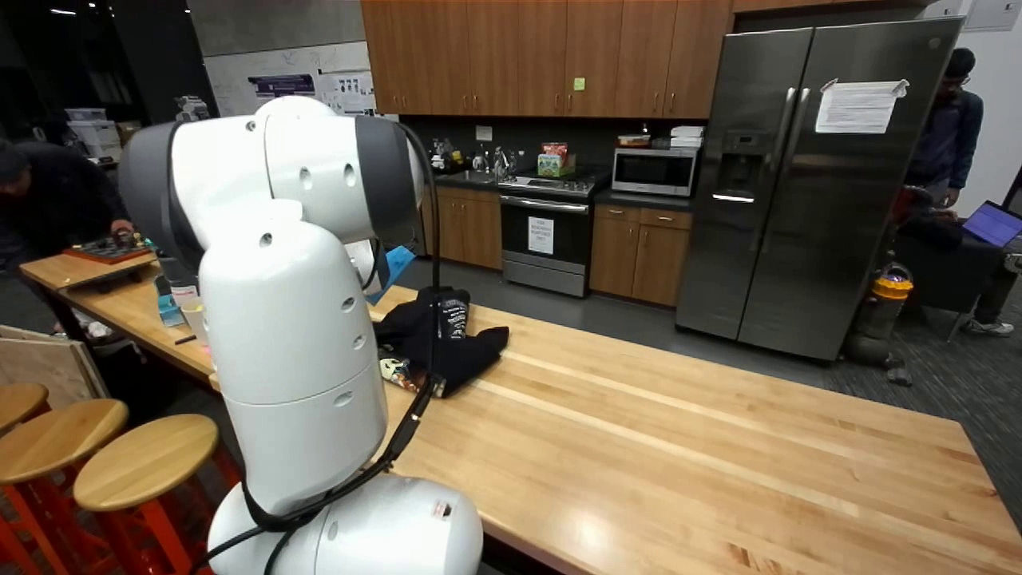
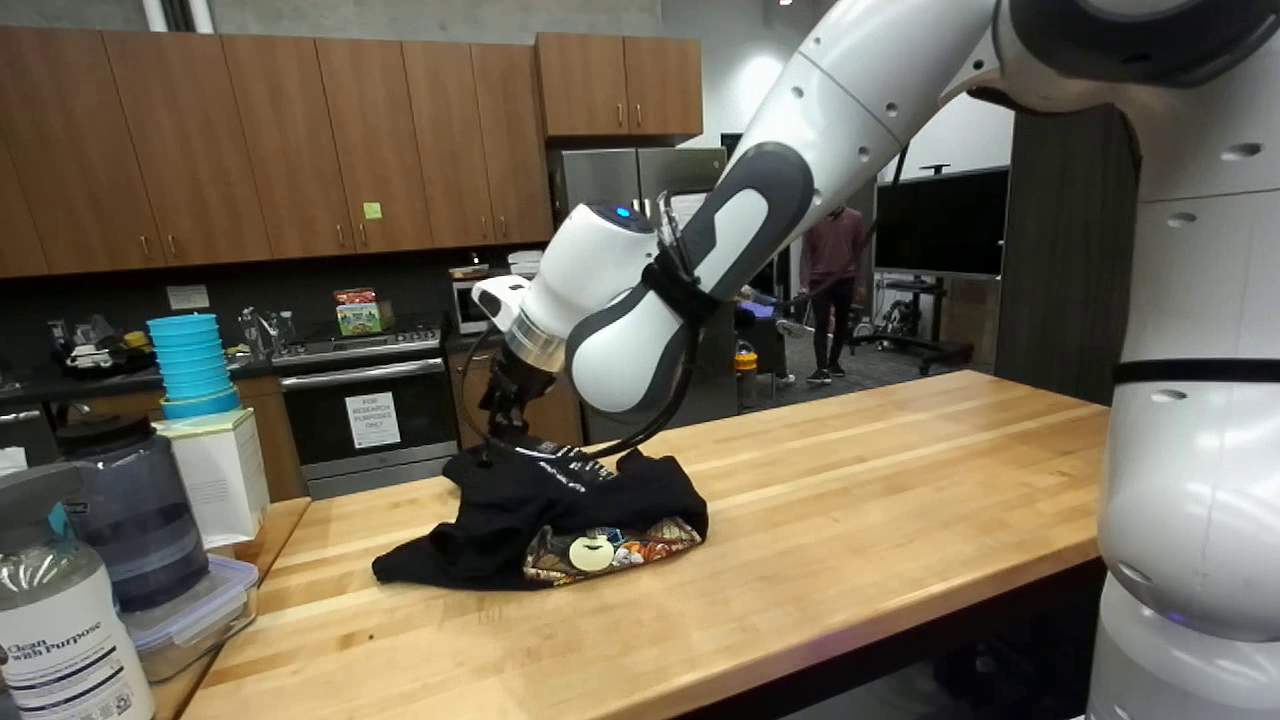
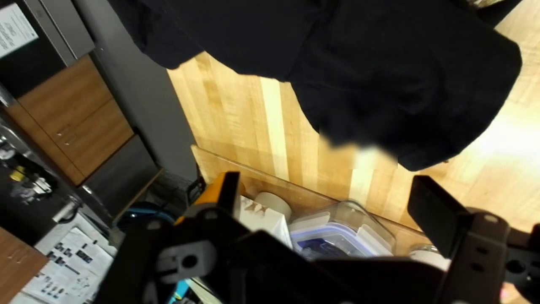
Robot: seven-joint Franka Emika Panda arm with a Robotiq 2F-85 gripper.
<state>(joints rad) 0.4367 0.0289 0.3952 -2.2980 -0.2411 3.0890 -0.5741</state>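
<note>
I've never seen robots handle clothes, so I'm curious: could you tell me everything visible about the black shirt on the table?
The black shirt looks like soft fabric, with white lettering and a colorful picture print that includes a pale round shape. It lies crumpled, not spread flat, on the wooden tabletop, one tapering, sleeve-like end sticking out. The open tool hangs close by with no cloth between its jaws; whether it touches the fabric can't be told.

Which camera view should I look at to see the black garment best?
An exterior view: there the black garment lies fully in frame, its colourful print showing. In an exterior view where the robot's arm looms in front, part of it seems hidden. The wrist view shows it close, but cut off at the top edge.
</note>
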